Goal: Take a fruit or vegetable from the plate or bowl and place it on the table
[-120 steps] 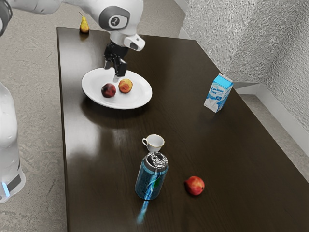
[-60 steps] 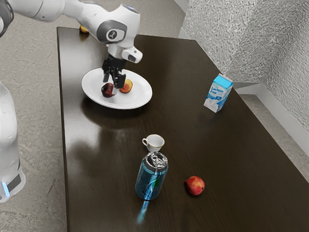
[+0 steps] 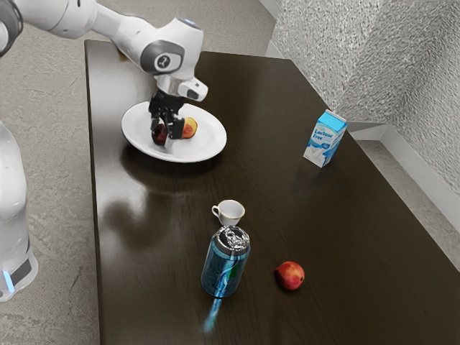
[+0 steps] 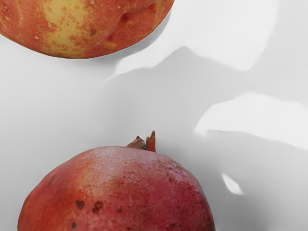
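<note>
Above the white plate, my black gripper is low over the dark red pomegranate, its fingers standing apart and partly covering the fruit. Beside it on the plate lies a yellow-orange and red fruit, partly behind the gripper. In the wrist view the pomegranate, with a short brown crown, is just under the hand. The mottled red-and-yellow fruit lies apart from it on the white plate surface.
On the dark table stand a small white cup, a blue can and a milk carton. A red fruit lies on the exterior view's right of the can. Behind the arm, the far table edge is partly covered.
My gripper has come down toward the plate and slightly to the exterior view's left, over the pomegranate. The arm now hides most of the pear at the far edge. The fruits on the plate look unmoved.
</note>
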